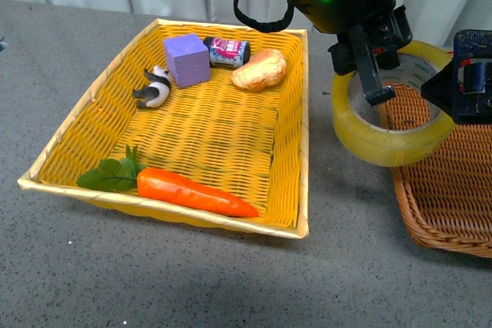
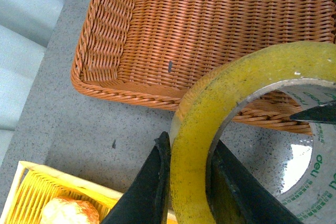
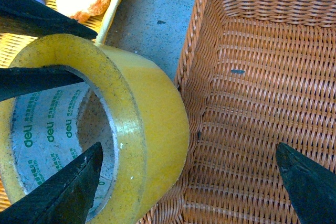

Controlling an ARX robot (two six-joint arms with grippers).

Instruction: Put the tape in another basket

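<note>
My left gripper (image 1: 374, 86) is shut on the tape (image 1: 388, 140), a yellowish ring with a white core and green print. It holds the roll in the air over the near-left rim of the brown wicker basket (image 1: 446, 205). In the left wrist view one finger is outside and one inside the ring (image 2: 247, 72), with the left gripper (image 2: 190, 150) pinching its wall above the basket (image 2: 210, 19). My right gripper (image 1: 470, 74) is open just right of the roll. In the right wrist view the right gripper (image 3: 188, 153) spans the tape (image 3: 147, 108) and the basket floor (image 3: 262, 77).
A bright yellow woven tray (image 1: 301, 113) lies left of the basket. It holds a carrot (image 1: 192, 191), a purple block (image 1: 187, 59), a bread piece (image 1: 260, 68), a small bottle (image 1: 227, 51) and a panda toy (image 1: 156, 87). The table is grey.
</note>
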